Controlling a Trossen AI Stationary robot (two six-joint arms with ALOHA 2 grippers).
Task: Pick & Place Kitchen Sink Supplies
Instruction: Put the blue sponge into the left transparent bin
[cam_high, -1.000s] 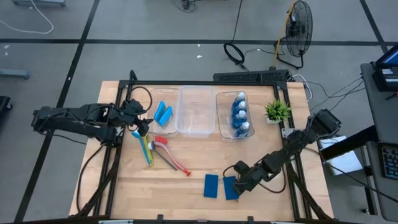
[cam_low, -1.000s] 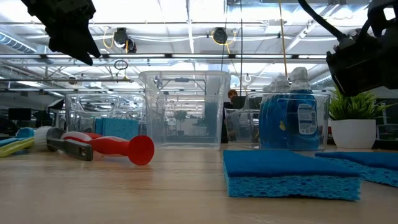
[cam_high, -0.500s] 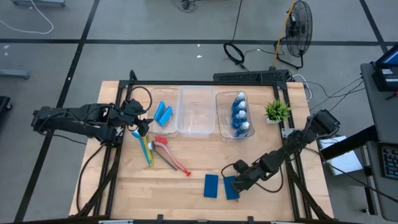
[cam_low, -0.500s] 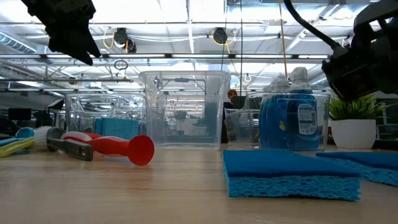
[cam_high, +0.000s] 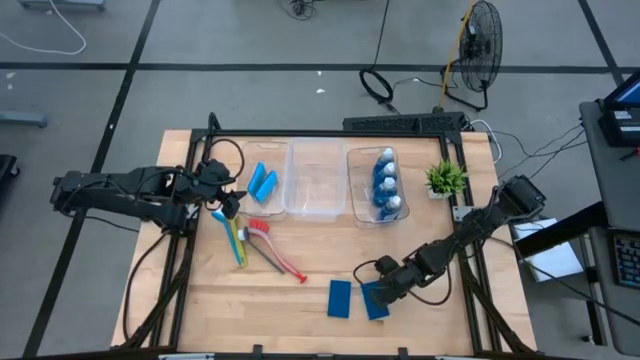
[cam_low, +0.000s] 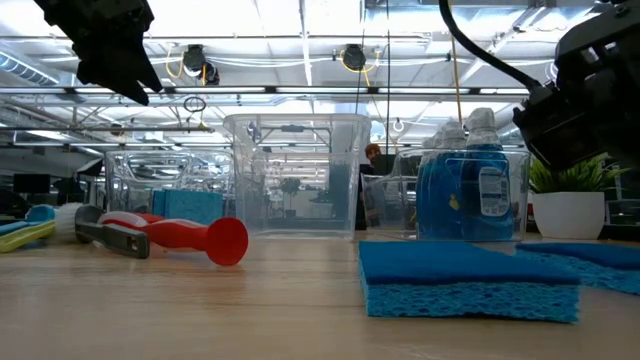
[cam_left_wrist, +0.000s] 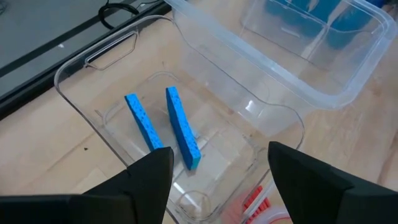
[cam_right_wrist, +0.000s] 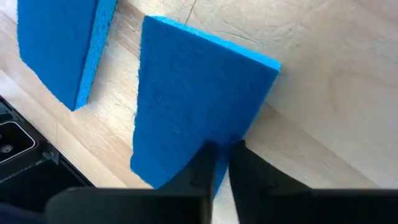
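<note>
Two blue sponges lie near the table's front edge: one flat and untouched, the other under my right gripper, which is shut on it. Two more sponges stand on edge in the left clear bin. My left gripper hangs open above that bin, touching nothing. Blue-and-white bottles stand in the right bin. Red and yellow-green brushes lie on the table left of centre. My right gripper pinches the sponge's edge on the side nearest the arm between its two fingers, which stand close together. It comes slanting down from the table's right side. The sponge's far edge still lies on the wood.
An empty clear bin stands between the other two at the back. A small potted plant stands at the back right. Bare wood stretches between the brushes and the two front sponges.
My right gripper has gone a little down and toward the table's back, onto the sponge at the front. That sponge has turned slightly on the table. The other sponge has not moved.
</note>
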